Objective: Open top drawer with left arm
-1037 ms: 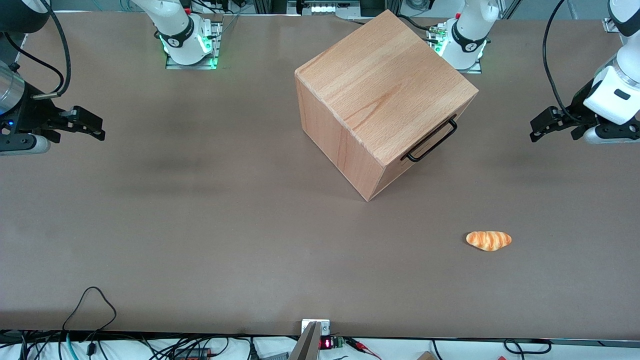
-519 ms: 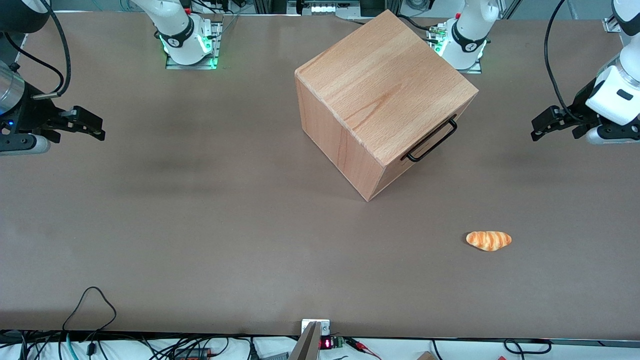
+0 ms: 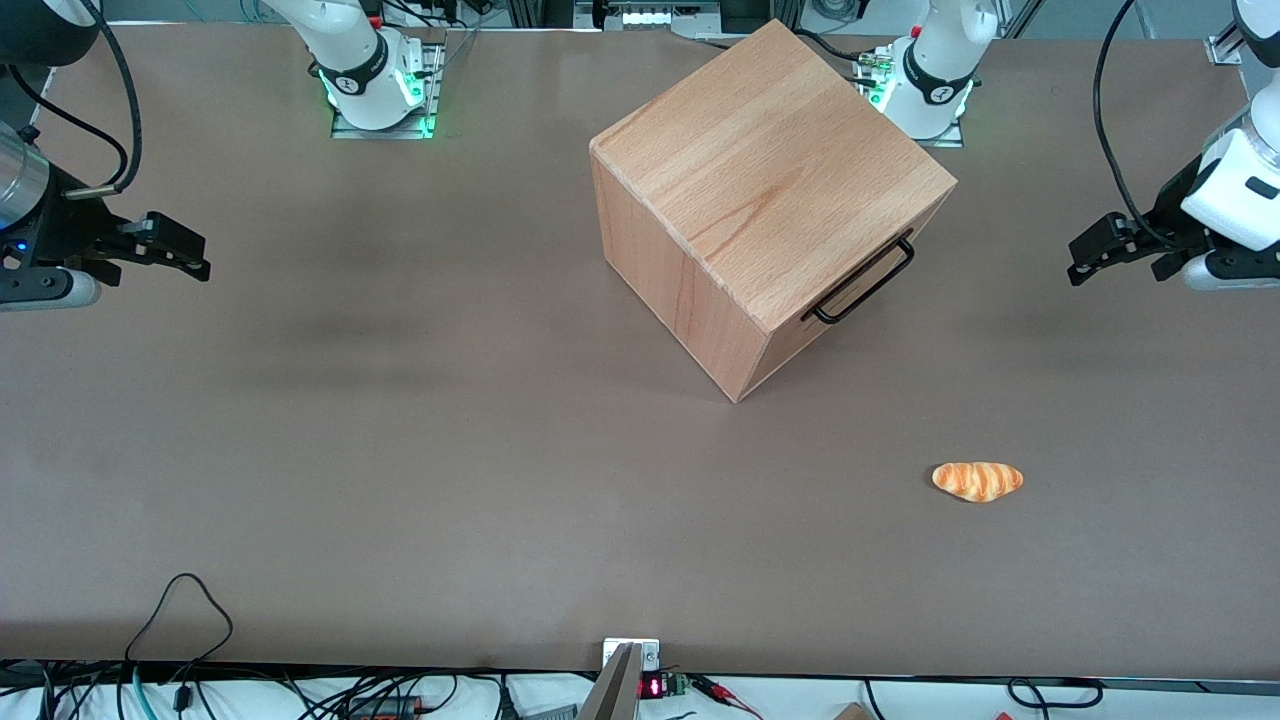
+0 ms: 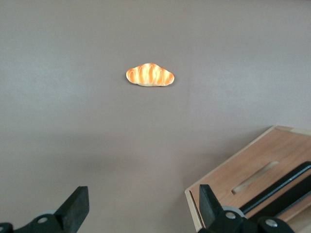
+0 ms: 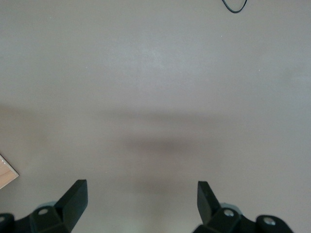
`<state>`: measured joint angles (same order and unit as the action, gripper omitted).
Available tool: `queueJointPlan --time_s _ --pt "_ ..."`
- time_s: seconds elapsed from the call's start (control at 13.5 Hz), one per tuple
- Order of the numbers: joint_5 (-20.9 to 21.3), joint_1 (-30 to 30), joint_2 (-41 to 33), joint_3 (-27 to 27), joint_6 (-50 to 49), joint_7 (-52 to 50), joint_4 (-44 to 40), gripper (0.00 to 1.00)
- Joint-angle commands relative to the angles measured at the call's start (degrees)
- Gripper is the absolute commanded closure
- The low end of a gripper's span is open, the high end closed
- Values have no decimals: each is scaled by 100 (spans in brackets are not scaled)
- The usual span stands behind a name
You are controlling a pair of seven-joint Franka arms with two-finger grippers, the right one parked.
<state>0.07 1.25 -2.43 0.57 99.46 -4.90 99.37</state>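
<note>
Our tool (image 3: 1090, 252) hangs above the table (image 3: 400, 450) at the working arm's end, at the tip of the left arm (image 3: 1225, 195), with nothing between its fingers (image 4: 77, 208), which stand wide apart in the wrist view. It touches nothing.

The wooden cube (image 3: 760, 190) stands on the table well apart from the tool, toward the parked arm's end from it, and turned so that one corner faces the front camera. The top drawer (image 3: 850, 290) sits in the cube's face that looks toward our tool; its front lies flush with the cube, so the drawer is shut. What it holds we cannot tell, since nothing inside the cube shows. Its thin black handle (image 3: 862, 280) runs along the upper edge of that face and stands a little proud of the wood. In the wrist view the drawer's front (image 4: 252, 179) and the black bar (image 4: 277, 191) show just past one of the tool's fingers, with a slot cut in the wood beside the bar.

A small bread roll (image 3: 977, 480), orange with paler stripes, lies on the bare table nearer to the front camera than the tool and than the cube, apart from both. From the wrist it shows straight ahead of the open fingers (image 4: 149, 75), lying loose on the table and in no container.
</note>
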Motion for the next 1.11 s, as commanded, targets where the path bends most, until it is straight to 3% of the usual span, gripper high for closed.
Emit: queueJointPlan --time_s 0.0,0.3,0.81,1.04 --pt "81 -177 637 -75 -830 15 -1137 0" --pt "-304 -204 822 -162 -840 42 -973 0" --pt "-464 -213 1060 -1313 -463 68 -612 0" --pt "-902 -204 1139 -1446 -103 751 -227 0"
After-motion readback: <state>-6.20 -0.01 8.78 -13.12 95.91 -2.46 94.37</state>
